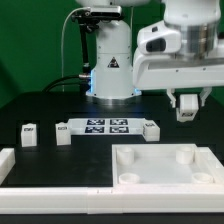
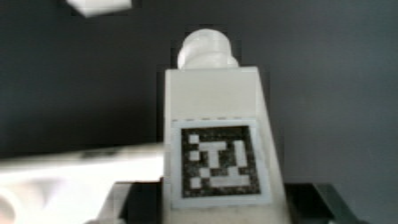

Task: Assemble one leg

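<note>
We see the robot arm's tool [image 1: 187, 110] raised off the dark worktop [image 1: 40, 105] on the exterior view's right. It is closed on the leg [image 2: 217, 120], a white post whose black-and-white tag faces the wrist camera. Nearer the camera lies a large white piece with round sockets [image 1: 165, 168]. A spare leg [image 1: 29, 133] stands to the exterior view's left of the marker board [image 1: 105, 126].

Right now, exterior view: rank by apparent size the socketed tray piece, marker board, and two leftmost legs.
1. tray piece: largest, though also nearest the camera.
2. marker board.
3. leftmost leg and leg beside it: look alike, not ranked.
</note>
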